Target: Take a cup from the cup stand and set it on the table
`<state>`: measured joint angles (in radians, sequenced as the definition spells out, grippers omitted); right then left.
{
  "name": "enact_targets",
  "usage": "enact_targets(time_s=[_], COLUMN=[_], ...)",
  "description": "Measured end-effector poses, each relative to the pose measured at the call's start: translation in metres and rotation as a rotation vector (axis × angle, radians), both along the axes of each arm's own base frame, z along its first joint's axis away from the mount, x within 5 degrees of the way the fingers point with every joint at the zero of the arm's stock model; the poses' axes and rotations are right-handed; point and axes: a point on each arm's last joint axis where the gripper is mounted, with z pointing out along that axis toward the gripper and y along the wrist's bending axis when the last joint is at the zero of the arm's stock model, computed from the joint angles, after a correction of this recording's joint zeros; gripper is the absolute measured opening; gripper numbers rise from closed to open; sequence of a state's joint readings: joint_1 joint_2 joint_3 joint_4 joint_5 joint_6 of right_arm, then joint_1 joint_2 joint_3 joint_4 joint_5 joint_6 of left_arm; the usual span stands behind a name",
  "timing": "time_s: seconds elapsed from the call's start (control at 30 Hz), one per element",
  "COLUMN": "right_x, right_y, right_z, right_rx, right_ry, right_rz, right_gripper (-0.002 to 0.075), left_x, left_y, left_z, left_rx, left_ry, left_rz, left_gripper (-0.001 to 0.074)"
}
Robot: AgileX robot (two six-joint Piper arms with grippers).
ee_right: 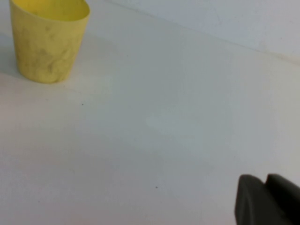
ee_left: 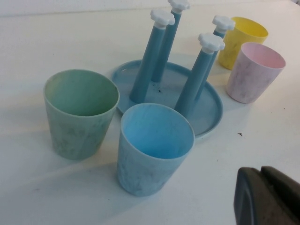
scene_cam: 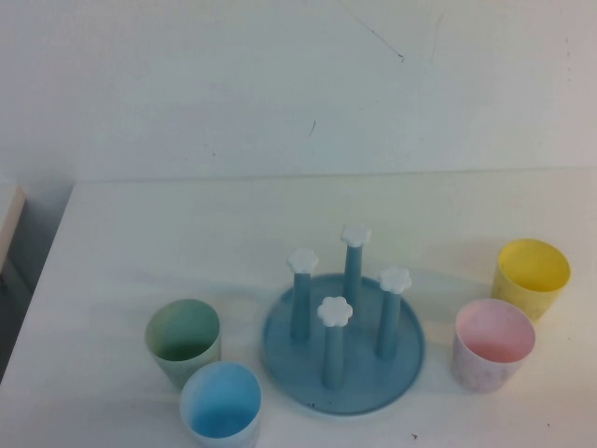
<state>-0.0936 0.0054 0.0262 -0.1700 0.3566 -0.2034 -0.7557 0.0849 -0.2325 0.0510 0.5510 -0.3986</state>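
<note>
The light blue cup (scene_cam: 221, 403) stands upright on the white table (scene_cam: 140, 243), just left of the cup stand (scene_cam: 373, 385). The stand is a round blue tray with four blue pegs with white flower caps; no cup hangs on any peg. In the left wrist view the blue cup (ee_left: 154, 145) is in front of the stand (ee_left: 209, 110). My left gripper (ee_left: 260, 169) is shut and empty, well above the table to the side of the blue cup. My right gripper (ee_right: 266, 177) is shut and empty over bare table. Neither gripper shows in the high view.
A green cup (scene_cam: 184, 340) stands touching or nearly touching the blue cup. A pink cup (scene_cam: 492, 343) and a yellow cup (scene_cam: 531, 276) stand right of the stand; the yellow cup (ee_right: 48, 37) shows in the right wrist view. The table's left edge (scene_cam: 42, 280) is near.
</note>
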Motion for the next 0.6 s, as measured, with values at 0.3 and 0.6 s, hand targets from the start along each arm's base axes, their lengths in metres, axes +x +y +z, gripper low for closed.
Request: enact_targets(time_s=[0.3, 0.6], right_x=[0.000, 0.000], right_y=[0.000, 0.000], right_z=[0.000, 0.000], right_rx=[0.000, 0.000], right_ry=[0.000, 0.000], right_rz=[0.000, 0.000], right_gripper=[0.0041, 0.0040], left_x=[0.005, 0.021], left_y=[0.000, 0.009], left_z=[-0.021, -0.050], left_rx=[0.053, -0.106], left_ry=[-0.008, -0.122], left_rz=[0.046, 0.374], left_gripper=[-0.0001, -0.0002])
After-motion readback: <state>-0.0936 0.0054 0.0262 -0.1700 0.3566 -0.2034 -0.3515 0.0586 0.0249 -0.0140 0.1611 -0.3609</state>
